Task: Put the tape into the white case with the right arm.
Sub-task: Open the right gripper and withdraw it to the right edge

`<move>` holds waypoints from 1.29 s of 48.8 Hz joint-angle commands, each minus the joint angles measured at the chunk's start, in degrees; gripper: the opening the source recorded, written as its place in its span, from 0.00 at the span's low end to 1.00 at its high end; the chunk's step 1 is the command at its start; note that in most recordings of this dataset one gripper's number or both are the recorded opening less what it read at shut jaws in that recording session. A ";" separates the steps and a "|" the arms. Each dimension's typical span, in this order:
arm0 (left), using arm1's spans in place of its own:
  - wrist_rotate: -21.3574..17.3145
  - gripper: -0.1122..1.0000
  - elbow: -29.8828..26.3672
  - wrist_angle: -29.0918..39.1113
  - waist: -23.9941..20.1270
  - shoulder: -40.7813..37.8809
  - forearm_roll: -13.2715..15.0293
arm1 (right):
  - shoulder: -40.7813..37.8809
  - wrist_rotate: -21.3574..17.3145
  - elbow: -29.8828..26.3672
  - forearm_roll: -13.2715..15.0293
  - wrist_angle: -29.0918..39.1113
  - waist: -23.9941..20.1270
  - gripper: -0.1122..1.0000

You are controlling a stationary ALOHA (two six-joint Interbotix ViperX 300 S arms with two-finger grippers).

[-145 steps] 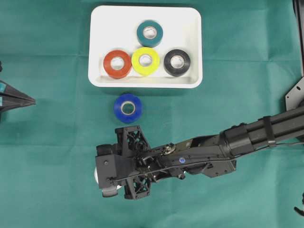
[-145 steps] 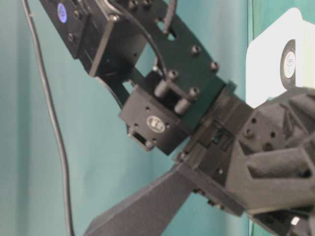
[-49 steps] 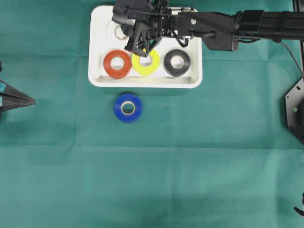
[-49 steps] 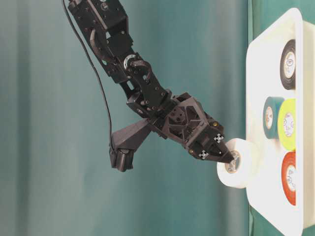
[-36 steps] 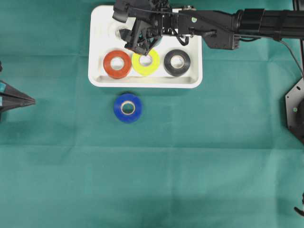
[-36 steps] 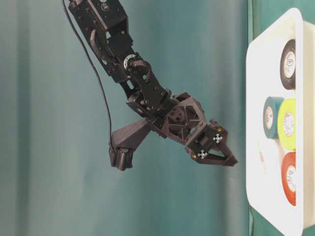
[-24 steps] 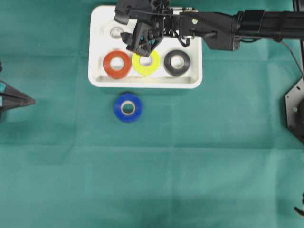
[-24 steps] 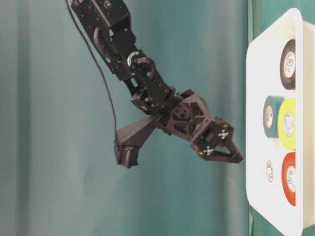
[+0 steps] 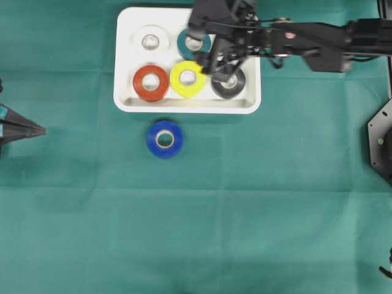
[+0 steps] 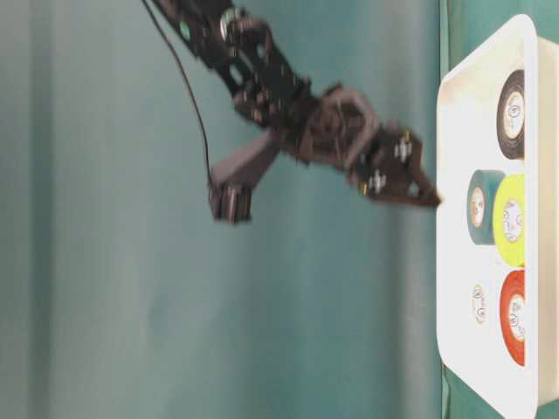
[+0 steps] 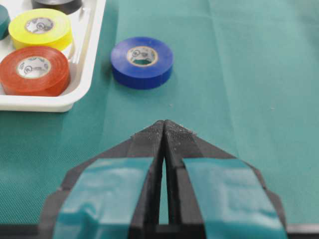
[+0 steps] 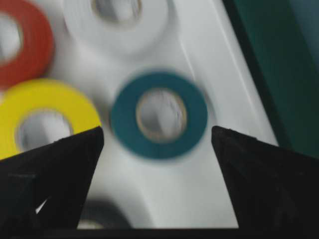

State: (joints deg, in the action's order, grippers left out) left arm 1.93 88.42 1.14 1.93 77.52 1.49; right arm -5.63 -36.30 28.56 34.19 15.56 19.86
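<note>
Right pincer (image 12: 157, 144) stands wide and empty, its two black fingers (image 12: 50, 169) framing the teal roll (image 12: 158, 115) that lies flat in the white case (image 12: 199, 164) below; the wrist view is blurred, yet the gap between the fingers is plain. From overhead the right arm (image 9: 306, 41) reaches in from the right edge across the upper right part of the case (image 9: 125, 61), with the pincer (image 9: 214, 64) above the yellow roll (image 9: 187, 78) and the black roll (image 9: 229, 82), partly hiding the black one. In the table-level view the pincer (image 10: 419, 192) hangs clear of the case (image 10: 458, 253), touching nothing. Left pincer (image 11: 163, 130) is closed, its teal-taped fingers (image 11: 112, 184) pressed tip to tip low over the green counter (image 11: 239, 74), at the left edge of the overhead view (image 9: 37, 130) and well apart from the case. Beyond its tips a blue roll (image 11: 142, 61) lies flat on the cloth just outside the near rim of the case (image 11: 82, 55). Inside, the red roll (image 9: 151, 82) and the yellow sit side by side in the near row. Farther back the white roll (image 9: 150, 41) lies flat in the far left corner, with the teal roll (image 9: 190, 41) beside it.
</note>
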 commanded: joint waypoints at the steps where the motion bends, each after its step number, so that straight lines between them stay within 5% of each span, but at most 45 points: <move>1: -0.09 0.10 -0.53 -0.62 0.18 -0.35 0.00 | 4.57 -0.18 3.16 0.18 -0.79 -0.18 0.65; 42: -0.09 0.10 -0.53 -0.62 0.09 -0.18 0.00 | 39.55 -0.44 37.88 0.18 -5.80 1.14 0.63; 63: 0.00 0.10 -0.44 -0.53 0.09 -0.18 0.00 | 44.56 -0.26 43.07 0.18 -11.51 -0.09 0.63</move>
State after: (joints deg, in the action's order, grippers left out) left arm 1.93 88.59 1.05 2.02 77.87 1.49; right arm 38.94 -36.65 72.07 34.19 6.42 20.83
